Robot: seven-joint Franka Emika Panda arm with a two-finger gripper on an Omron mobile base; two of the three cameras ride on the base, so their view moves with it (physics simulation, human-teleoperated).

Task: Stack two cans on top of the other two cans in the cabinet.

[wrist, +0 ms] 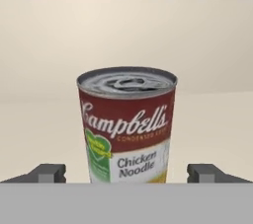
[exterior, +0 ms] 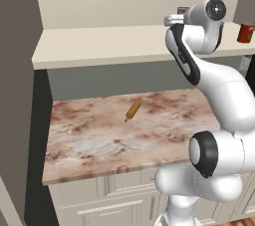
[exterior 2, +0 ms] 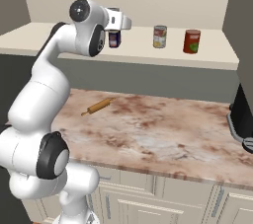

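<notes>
Hand view gives you what the base cameras hide: a red-and-white Campbell's soup can with a silver lid (wrist: 127, 125) standing upright between the gripper's (wrist: 127, 173) widely spread fingertips (wrist: 48, 172), clear of both. Your right base view shows a short dark blue can (exterior 2: 114, 39) behind the hand on the cream shelf of the beige open cabinet (exterior 2: 207, 55), with a red-and-white-labelled can (exterior 2: 159, 36) and a red can (exterior 2: 191, 41) further right. On the marbled brown counter (exterior 2: 163, 134) below lies a wooden rolling pin (exterior 2: 97, 106).

The red-and-white labelled tin with a silver lid (wrist: 127, 125) is showing "Campbell's" in white script on its red band, with "Chicken Noodle" in dark letters on the white part beneath.
</notes>
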